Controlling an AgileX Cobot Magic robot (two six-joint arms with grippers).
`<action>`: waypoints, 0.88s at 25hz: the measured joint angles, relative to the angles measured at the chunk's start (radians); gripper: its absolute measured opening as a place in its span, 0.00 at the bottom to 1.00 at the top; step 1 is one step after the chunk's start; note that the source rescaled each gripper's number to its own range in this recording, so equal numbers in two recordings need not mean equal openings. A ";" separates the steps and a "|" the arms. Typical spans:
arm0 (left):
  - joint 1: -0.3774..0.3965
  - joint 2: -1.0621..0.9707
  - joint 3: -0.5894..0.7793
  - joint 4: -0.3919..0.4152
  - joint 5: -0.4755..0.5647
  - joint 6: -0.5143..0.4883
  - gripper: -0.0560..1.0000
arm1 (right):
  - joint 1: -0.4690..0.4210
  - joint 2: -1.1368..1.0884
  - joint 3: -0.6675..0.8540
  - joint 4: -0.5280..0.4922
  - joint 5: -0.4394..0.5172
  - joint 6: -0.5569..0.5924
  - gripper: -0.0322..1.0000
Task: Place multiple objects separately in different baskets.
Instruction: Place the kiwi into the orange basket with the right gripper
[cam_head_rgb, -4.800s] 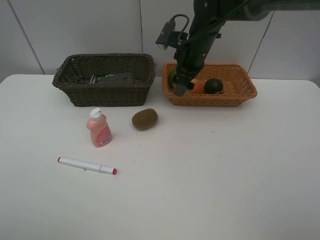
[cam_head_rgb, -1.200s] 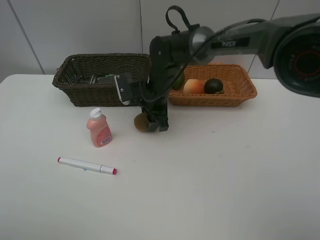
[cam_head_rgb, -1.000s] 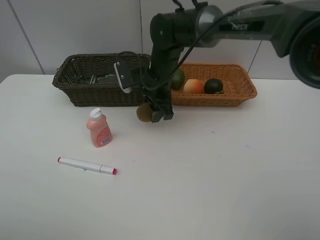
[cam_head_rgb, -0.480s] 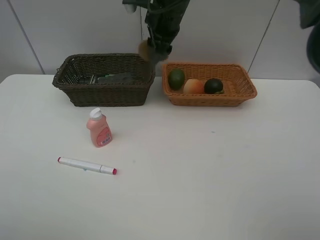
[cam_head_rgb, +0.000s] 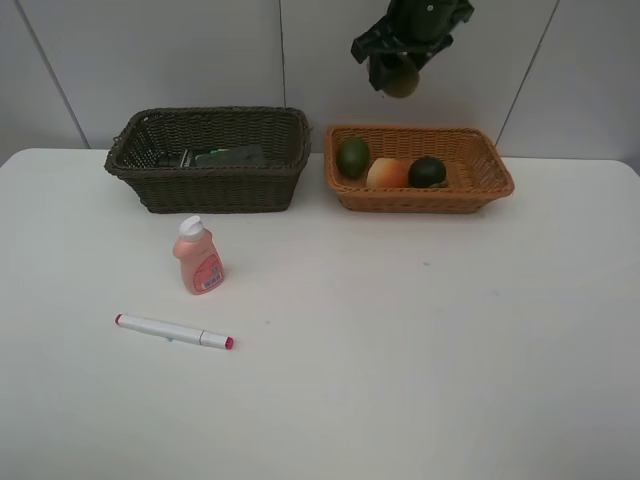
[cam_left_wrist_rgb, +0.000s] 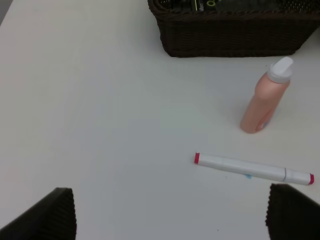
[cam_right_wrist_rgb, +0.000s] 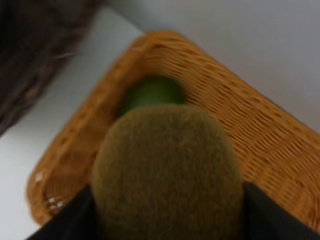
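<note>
Brown kiwi (cam_head_rgb: 400, 80) is hanging over the orange-tan basket (cam_head_rgb: 420, 202), where we are gripping it in the right jaws, so we are judging the carry step nearly done. Next we are needing to lower it into bare wicker beside the green fruit (cam_head_rgb: 352, 157) before releasing; the left jaws are standing wide open over the surface (cam_left_wrist_rgb: 100, 125) near the marker (cam_left_wrist_rgb: 252, 169)

White table (cam_head_rgb: 450, 350), grey panelled wall (cam_head_rgb: 150, 60) behind it.
</note>
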 joint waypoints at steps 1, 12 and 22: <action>0.000 0.000 0.000 0.000 0.000 0.000 1.00 | -0.021 0.000 0.000 0.000 0.000 0.029 0.39; 0.000 0.000 0.000 0.000 0.000 0.000 1.00 | -0.179 0.014 0.003 0.000 0.002 0.124 0.39; 0.000 0.000 0.000 0.000 0.000 0.000 1.00 | -0.215 0.160 0.003 0.018 0.002 0.131 0.39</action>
